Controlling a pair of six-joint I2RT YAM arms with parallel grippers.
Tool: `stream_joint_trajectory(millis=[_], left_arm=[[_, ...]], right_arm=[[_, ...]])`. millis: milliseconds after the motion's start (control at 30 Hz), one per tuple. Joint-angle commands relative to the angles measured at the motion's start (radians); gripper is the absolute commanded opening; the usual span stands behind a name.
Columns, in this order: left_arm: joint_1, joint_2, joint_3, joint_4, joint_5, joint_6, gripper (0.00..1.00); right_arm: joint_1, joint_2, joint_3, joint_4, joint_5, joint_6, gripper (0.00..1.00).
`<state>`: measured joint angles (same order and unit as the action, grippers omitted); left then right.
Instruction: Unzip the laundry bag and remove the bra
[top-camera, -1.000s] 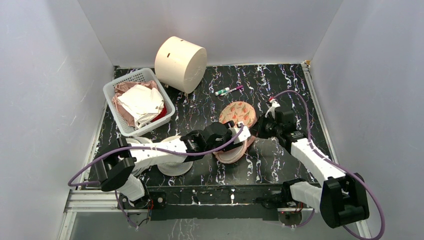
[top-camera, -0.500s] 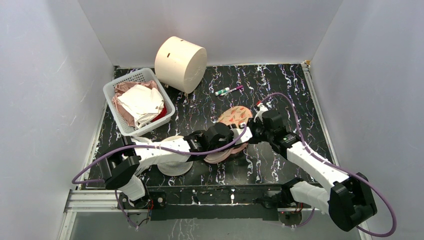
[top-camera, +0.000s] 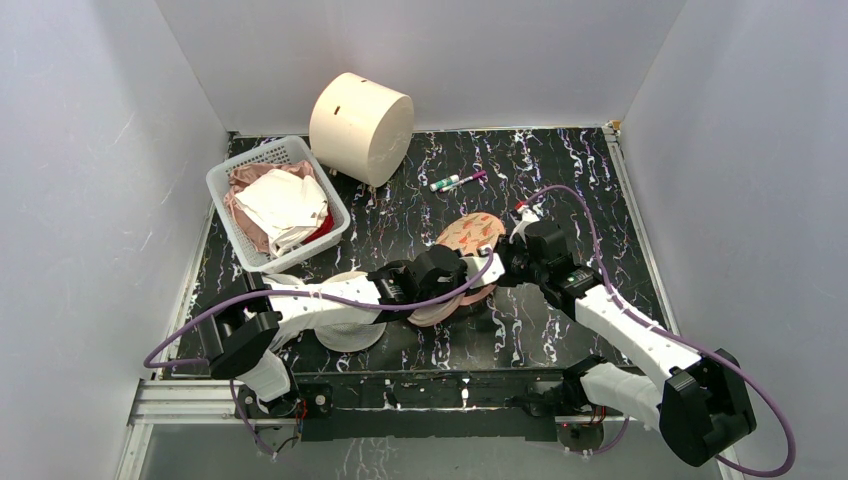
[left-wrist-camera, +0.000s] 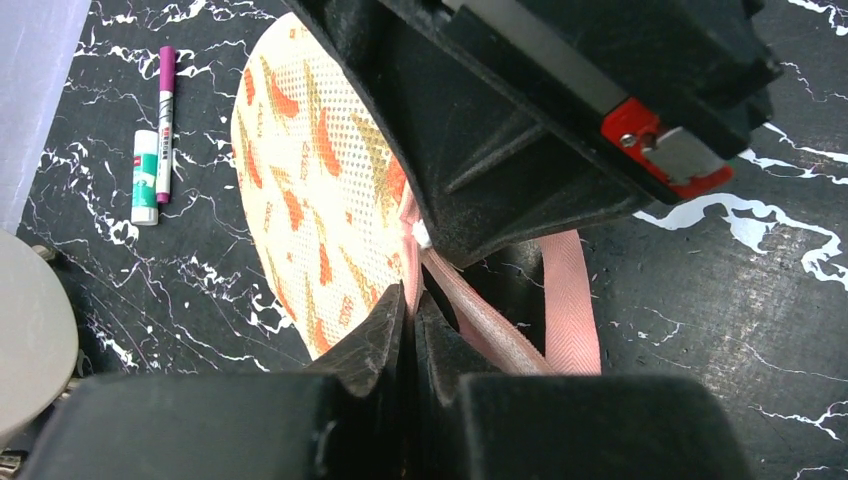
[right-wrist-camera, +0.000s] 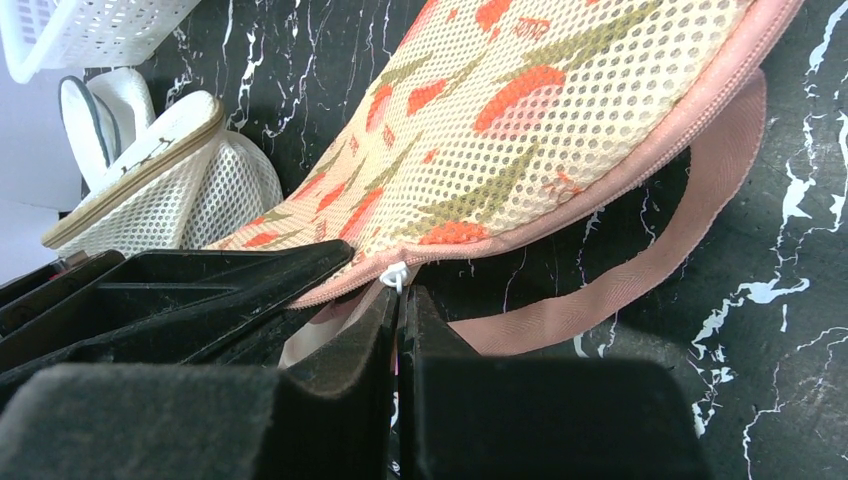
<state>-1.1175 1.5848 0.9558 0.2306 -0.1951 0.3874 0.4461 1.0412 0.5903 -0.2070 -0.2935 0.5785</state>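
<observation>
The laundry bag (top-camera: 470, 233) lies mid-table, peach mesh with red-orange and green motifs, pink trim and a pink loop strap (right-wrist-camera: 640, 280). My left gripper (top-camera: 487, 272) reaches in from the left and is shut on the bag's pink trimmed edge (left-wrist-camera: 412, 262). Facing it from the right, my right gripper (top-camera: 503, 265) is shut on the small white zipper pull (right-wrist-camera: 397, 276). The two grippers nearly touch; the right one's black body (left-wrist-camera: 550, 120) fills the left wrist view. The bra is hidden.
A white basket (top-camera: 222, 190) of clothes stands at the back left, with a cream cylinder (top-camera: 360, 125) behind it. Two markers (top-camera: 457, 181) lie beyond the bag. White mesh dome bags (top-camera: 345, 325) sit under the left arm.
The left gripper has closed on the bag's edge. The right arm swung left and inward with the zipper pull, and the bag's near end shifted left.
</observation>
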Motion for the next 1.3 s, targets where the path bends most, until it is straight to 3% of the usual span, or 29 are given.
stream_joint_trajectory(millis=[0,267,633,900,1100,1267], left_arm=[[-0.011,-0.041,0.022,0.014,-0.004,0.012,0.0],[-0.016,-0.056,0.006,0.032,-0.017,0.023,0.0],[-0.016,-0.057,0.001,0.039,-0.024,0.031,0.0],[-0.017,-0.035,0.015,0.025,-0.012,0.037,0.0],[-0.019,-0.028,0.024,-0.001,0.022,0.036,0.35],[-0.025,-0.027,0.019,0.001,0.036,0.042,0.5]], right_arm=[[0.005,-0.003,0.004,0.074,0.038,0.025,0.0],[-0.038,0.017,0.017,0.053,0.087,0.035,0.0],[-0.333,0.093,-0.011,0.058,-0.108,-0.051,0.0],[-0.331,0.032,-0.023,0.046,-0.204,-0.051,0.0],[-0.291,-0.032,-0.027,0.044,-0.225,0.0,0.0],[-0.241,-0.067,-0.011,0.037,-0.207,0.04,0.0]])
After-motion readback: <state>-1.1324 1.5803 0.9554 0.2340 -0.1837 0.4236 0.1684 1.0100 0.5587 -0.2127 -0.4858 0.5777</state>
